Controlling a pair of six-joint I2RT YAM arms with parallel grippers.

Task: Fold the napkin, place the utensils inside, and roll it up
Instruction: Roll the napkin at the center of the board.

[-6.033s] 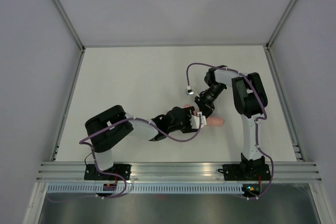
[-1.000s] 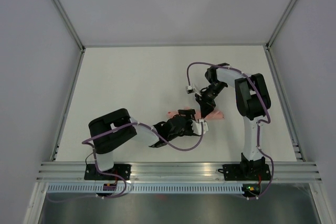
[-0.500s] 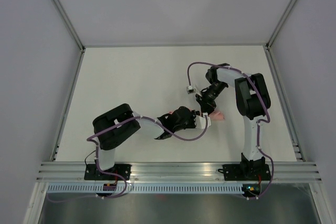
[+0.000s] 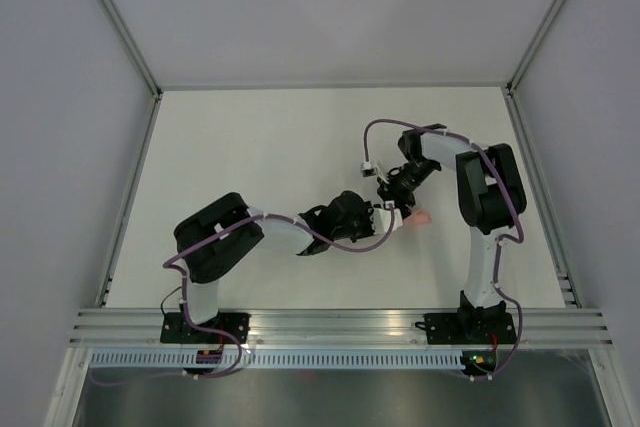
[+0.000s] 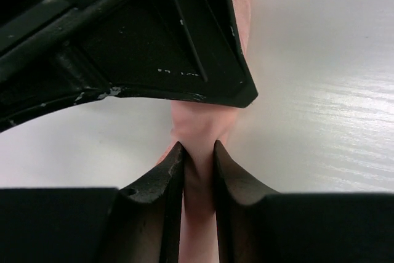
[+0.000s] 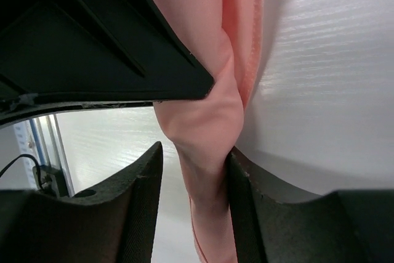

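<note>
The pale pink napkin [image 4: 421, 215] is bunched into a narrow roll on the table, mostly hidden under both grippers in the top view. My left gripper [image 4: 380, 217] is shut on the roll; in the left wrist view its jaws [image 5: 198, 149] pinch the pink cloth [image 5: 200, 121] tightly. My right gripper [image 4: 399, 200] straddles the same roll from the far side. In the right wrist view [image 6: 194, 150] one finger [image 6: 240, 177] touches the cloth [image 6: 203, 112] and the other stands a little off it. No utensils are in view.
The two grippers are nearly touching; each shows as a black body close above the other's jaws [image 5: 141, 47] [image 6: 92, 35]. The white table [image 4: 250, 147] has grey walls on three sides and an aluminium rail [image 4: 330, 327] at the near edge.
Over the last second the left gripper moved right and farther in along the roll, close against the right gripper. The right wrist shifted slightly right. Less of the napkin shows.
</note>
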